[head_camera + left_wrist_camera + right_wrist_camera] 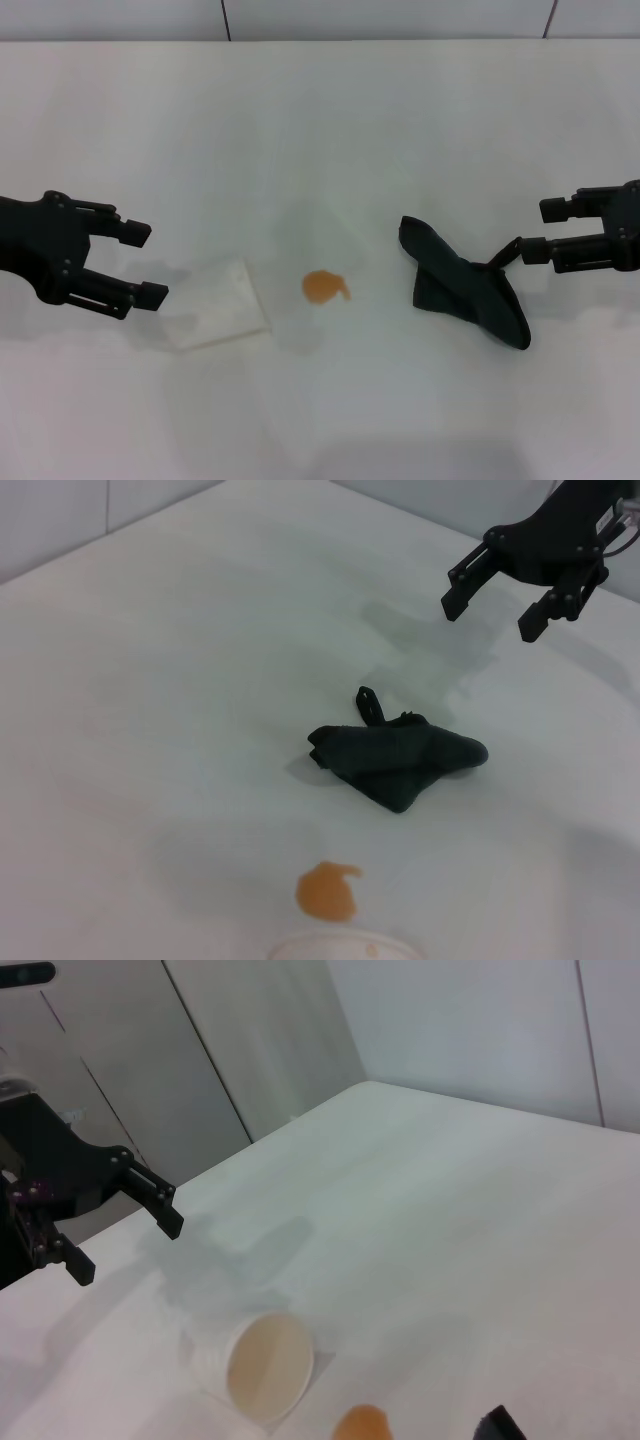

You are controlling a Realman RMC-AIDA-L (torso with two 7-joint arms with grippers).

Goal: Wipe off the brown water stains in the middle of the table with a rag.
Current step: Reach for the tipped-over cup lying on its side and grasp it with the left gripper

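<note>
Rag soft, light, limp; pinch raised fold at its 1 o'clock. Stain at rag's 9 o'clock. Right end effector open, empty; left end effector open, idle.

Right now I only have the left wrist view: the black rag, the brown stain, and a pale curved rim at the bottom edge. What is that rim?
Observer: It is a pale plastic cup lying on its side, with its open mouth turned toward the brown stain.
Operator: And where is the left gripper? I can't see it at all.
Observer: The left gripper hovers on the far side of the cup from the stain, jaws open and holding nothing.
</note>
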